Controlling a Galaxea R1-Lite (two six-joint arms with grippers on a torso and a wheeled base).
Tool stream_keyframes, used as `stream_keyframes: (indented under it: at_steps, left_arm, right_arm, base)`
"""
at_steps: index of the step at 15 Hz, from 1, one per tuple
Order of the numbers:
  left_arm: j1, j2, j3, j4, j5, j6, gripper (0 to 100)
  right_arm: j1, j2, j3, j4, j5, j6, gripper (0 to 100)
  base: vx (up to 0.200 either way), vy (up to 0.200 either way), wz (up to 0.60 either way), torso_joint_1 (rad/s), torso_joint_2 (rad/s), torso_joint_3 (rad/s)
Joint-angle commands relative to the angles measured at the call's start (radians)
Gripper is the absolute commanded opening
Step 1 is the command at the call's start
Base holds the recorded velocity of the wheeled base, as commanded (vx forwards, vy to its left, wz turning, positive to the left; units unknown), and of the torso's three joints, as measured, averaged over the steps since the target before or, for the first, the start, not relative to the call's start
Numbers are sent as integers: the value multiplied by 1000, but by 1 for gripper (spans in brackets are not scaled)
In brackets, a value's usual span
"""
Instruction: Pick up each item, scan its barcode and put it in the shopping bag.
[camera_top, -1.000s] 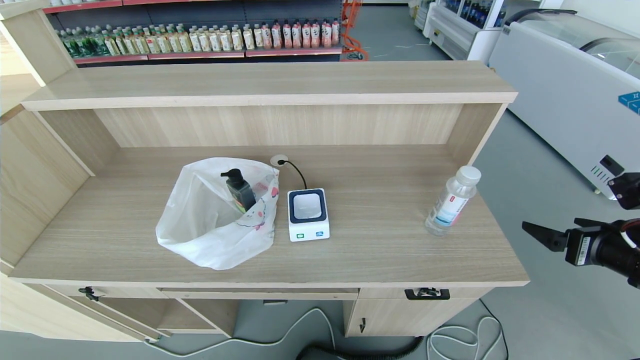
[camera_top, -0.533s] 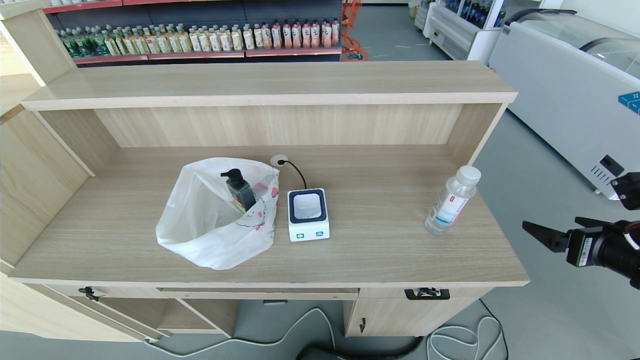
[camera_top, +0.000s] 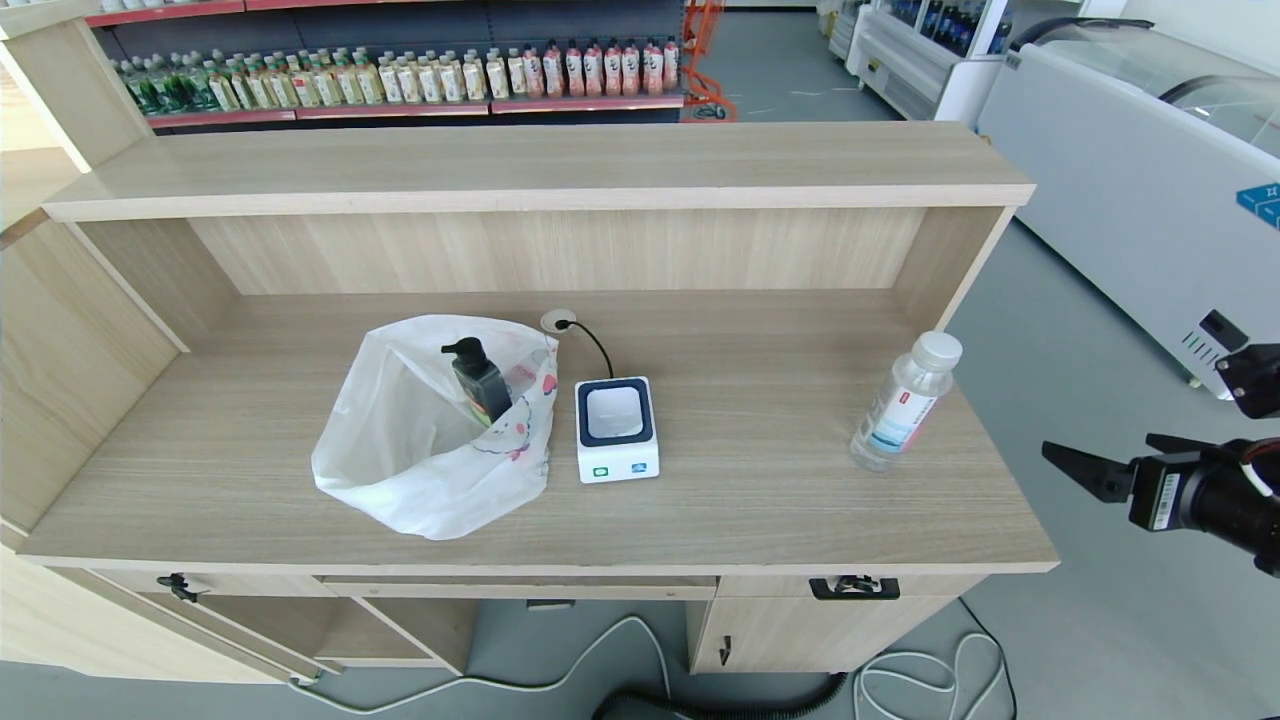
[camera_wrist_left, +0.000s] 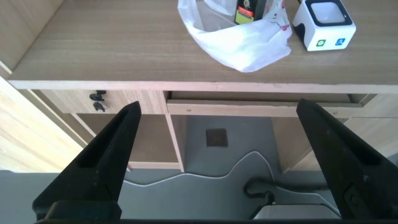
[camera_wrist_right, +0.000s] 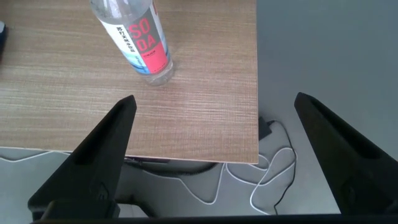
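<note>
A clear water bottle (camera_top: 905, 402) with a white cap stands upright near the wooden counter's (camera_top: 750, 500) right edge; the right wrist view has its red and blue label (camera_wrist_right: 137, 40). A white shopping bag (camera_top: 430, 430) lies open at centre left, with a dark pump bottle (camera_top: 478, 380) inside. A white barcode scanner (camera_top: 616, 428) sits just to the right of the bag. My right gripper (camera_top: 1100, 455) hangs open beyond the counter's right end, apart from the bottle, fingers wide (camera_wrist_right: 216, 102). My left gripper (camera_wrist_left: 219, 109) is open and empty, low before the counter's front edge, below the bag (camera_wrist_left: 239, 37).
The counter has a raised back shelf (camera_top: 540, 165) and side walls. The scanner's black cable (camera_top: 595, 345) runs to a hole at the back. A white chest freezer (camera_top: 1130, 190) stands to the right. Cables (camera_top: 930, 670) lie on the floor below a drawer handle (camera_top: 853, 587).
</note>
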Motion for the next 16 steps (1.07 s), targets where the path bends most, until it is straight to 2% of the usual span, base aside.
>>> stream_keyframes:
  at_steps: [1, 8, 10, 16]
  left_arm:
    - [0, 0, 0, -2, 0, 0, 100]
    - [0, 0, 0, -2, 0, -4, 100]
    - [0, 0, 0, -2, 0, -3, 100]
    - [0, 0, 0, -2, 0, -3, 100]
  right_arm:
    - [0, -1, 1, -1, 0, -1, 100]
    - [0, -7, 9, -1, -3, -1, 100]
    - [0, -6, 9, -1, -3, -1, 100]
    - [8, 11, -8, -4, 0, -1, 100]
  base:
    - [0, 0, 0, 0, 0, 0]
    - [0, 0, 0, 0, 0, 0]
    - [0, -200, 0, 2, 7, 2]
    - [0, 0, 0, 0, 0, 0]
